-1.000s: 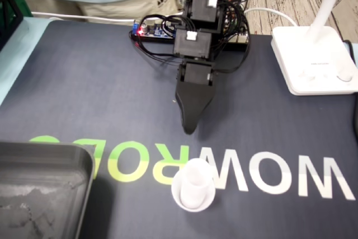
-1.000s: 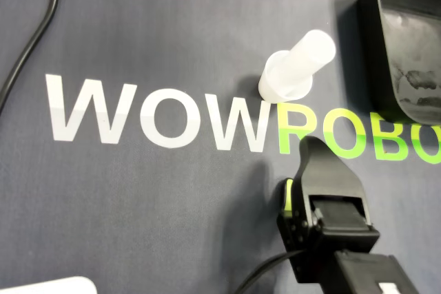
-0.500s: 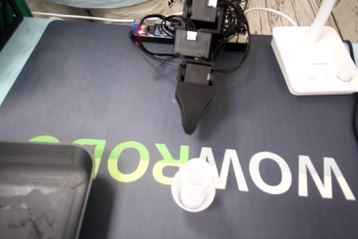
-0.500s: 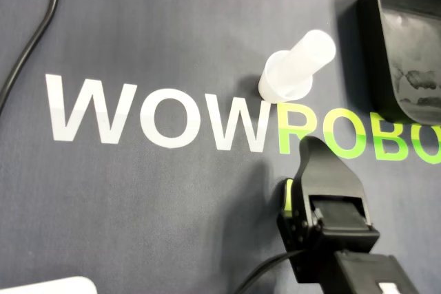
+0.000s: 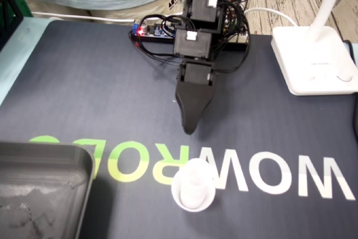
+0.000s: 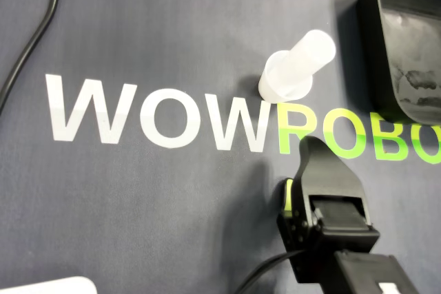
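Hovering just short of the tube (image 5: pixel 193 186), gripper (image 5: pixel 190 128) holds nothing; only one tip shows, so can't tell how open.

Tube (image 6: pixel 298 68) on mat (image 6: pixel 172 32), claw (image 6: pixel 313 148) near

Hand (image 5: pixel 190 128) low, tip downward

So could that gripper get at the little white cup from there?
Probably yes: only bare mat lies between the gripper and the white cup, and the black tray sits off to one side.
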